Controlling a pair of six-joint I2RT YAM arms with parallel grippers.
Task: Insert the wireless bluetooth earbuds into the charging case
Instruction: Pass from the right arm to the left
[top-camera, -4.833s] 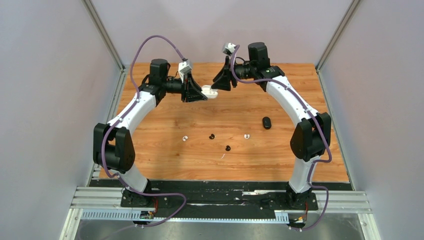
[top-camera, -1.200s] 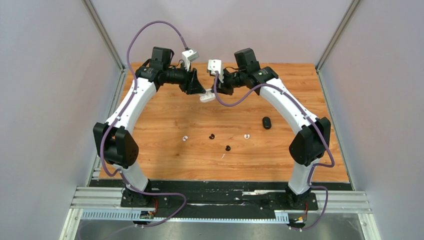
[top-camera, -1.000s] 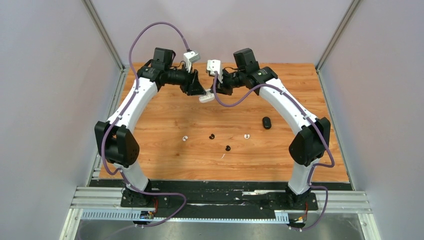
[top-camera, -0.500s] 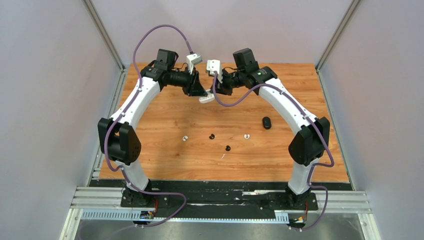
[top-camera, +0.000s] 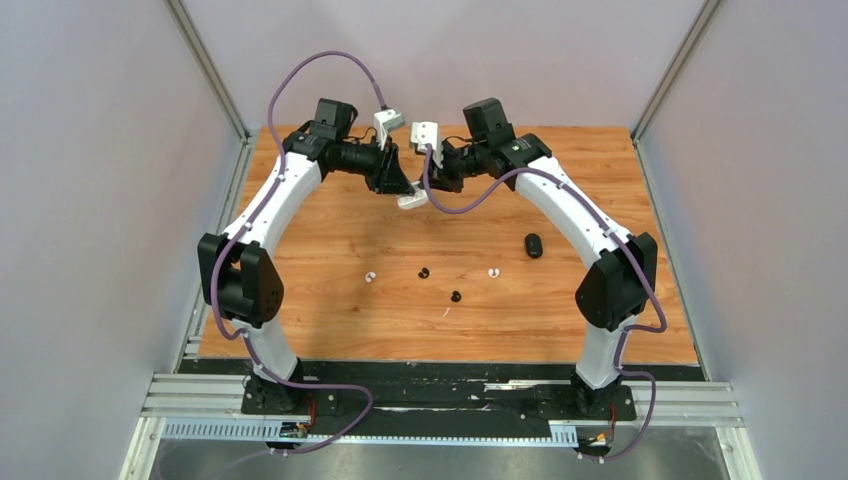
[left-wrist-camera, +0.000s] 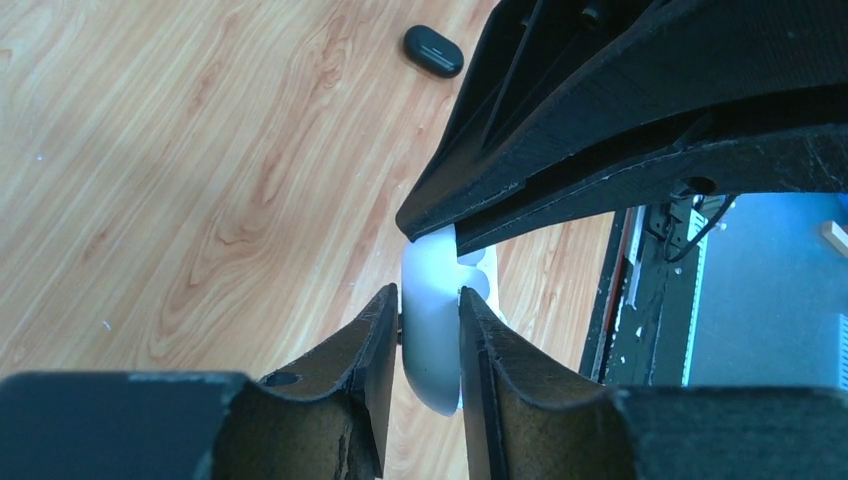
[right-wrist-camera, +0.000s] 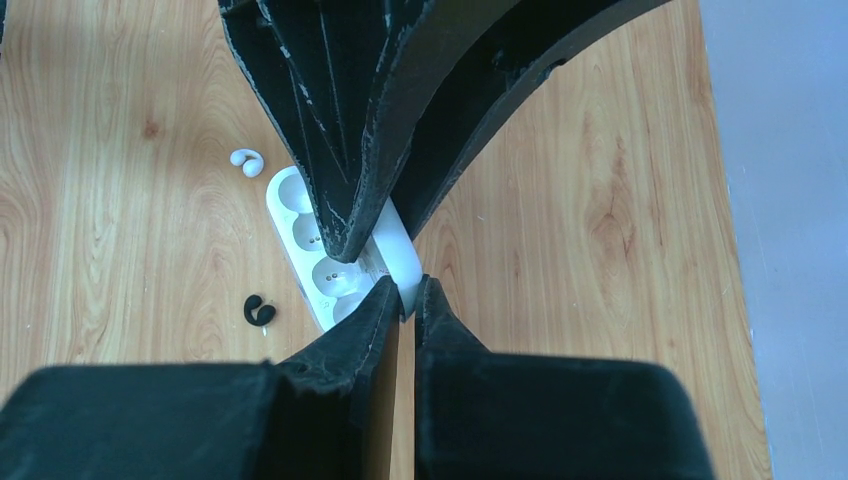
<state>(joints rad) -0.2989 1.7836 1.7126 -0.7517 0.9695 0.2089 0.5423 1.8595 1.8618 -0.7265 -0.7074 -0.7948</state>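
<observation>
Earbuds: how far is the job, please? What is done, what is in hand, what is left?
Done: the white case is lifted and open, its sockets empty. In hand: left hand and right hand both grip it. Left: everything else; two white buds and two black buds lie on the table, and the black case lies shut.

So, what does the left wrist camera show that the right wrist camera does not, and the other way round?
Only the left wrist view: the closed black case lying on the table, and the table's near edge. Only the right wrist view: the empty wells inside the open white case, plus one white earbud and one black earbud on the wood. Both: the white case gripped by the left gripper and the right gripper together.
</observation>
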